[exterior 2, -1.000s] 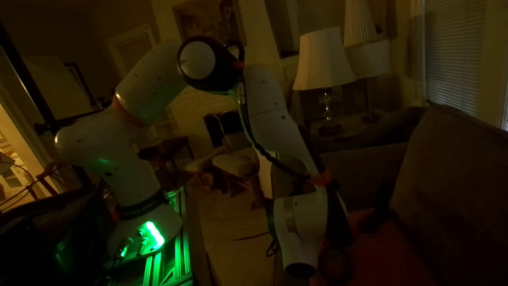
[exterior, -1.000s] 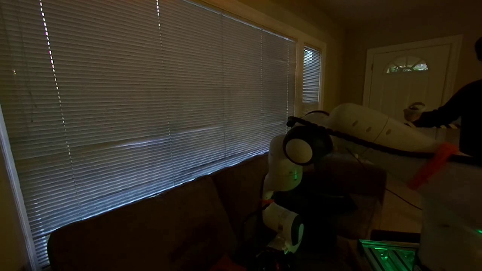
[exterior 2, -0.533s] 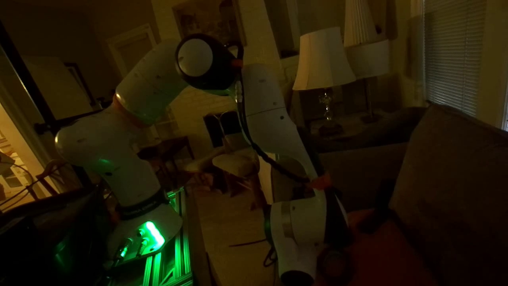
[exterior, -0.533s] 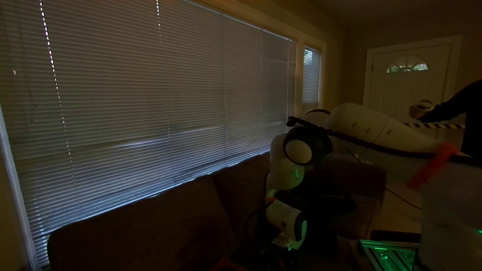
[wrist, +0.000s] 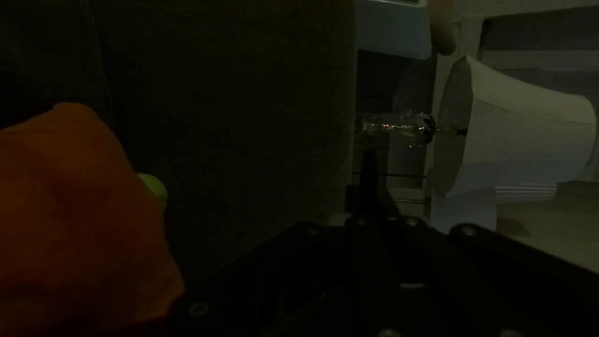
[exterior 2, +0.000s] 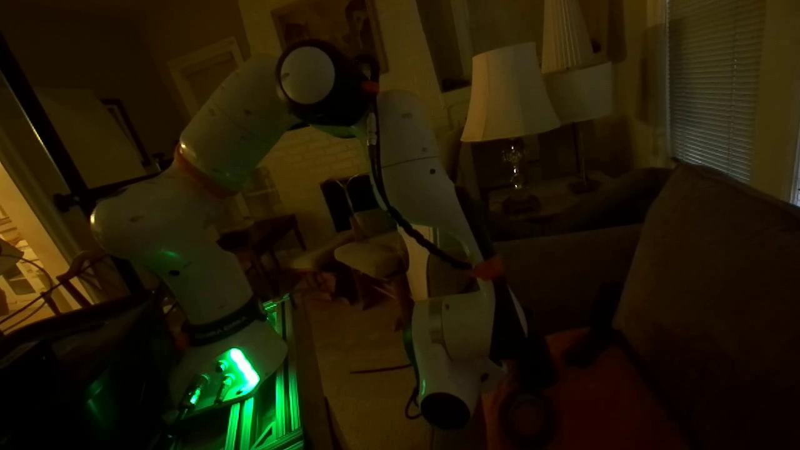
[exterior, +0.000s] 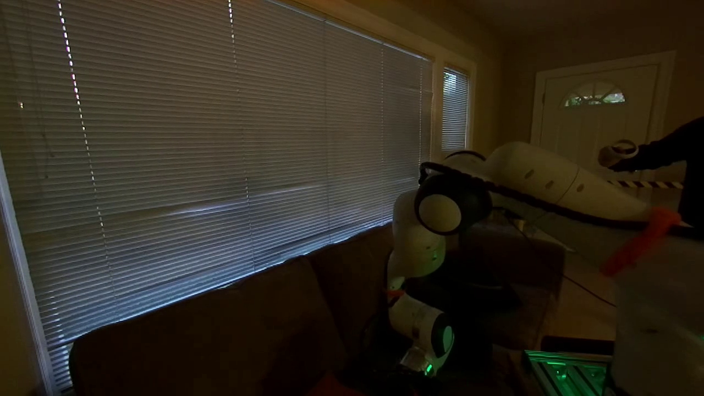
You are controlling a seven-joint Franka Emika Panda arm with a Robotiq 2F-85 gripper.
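In an exterior view the white arm [exterior: 418, 236] reaches out past the edge of the railed tabletop [exterior: 566, 357], whose bars glow green at the picture's lower right, and bends down over the brown couch [exterior: 209, 330]. Its lower end is lost in shadow, and a dim tip of orange cloth [exterior: 333, 386] shows just beside it at the bottom of the picture. Closed blinds [exterior: 220, 137] hang behind the couch; a white door [exterior: 597, 126] stands farther back, and in front of it a dark-clothed person [exterior: 694, 181] holds a pale ringed controller [exterior: 626, 147]. In an exterior view the arm's base [exterior 2: 265, 344] sits on that same tabletop, near the edge facing the couch. The orange cloth spreads over the couch seat, well apart from that edge, with a dark round thing [exterior 2: 528, 417] at its near end, too dim to name. Behind, a lamp [exterior 2: 509, 94] stands toward the left edge of a side table [exterior 2: 556, 194] and a second lamp [exterior 2: 581, 94] toward its right edge; a pale-seated chair [exterior 2: 372, 256] stands left of them. In the wrist view, where the scene appears turned on its side, the black gripper [wrist: 374, 187] comes in from below, its fingers [wrist: 368, 182] drawn together, the tips blurred by the dark. The orange cloth lies toward the picture's left; whether it touches the gripper cannot be told. A light-green round object [wrist: 153, 186] peeps from the cloth's edge, and the lamp's shade [wrist: 519, 126] shows well beyond the fingers.
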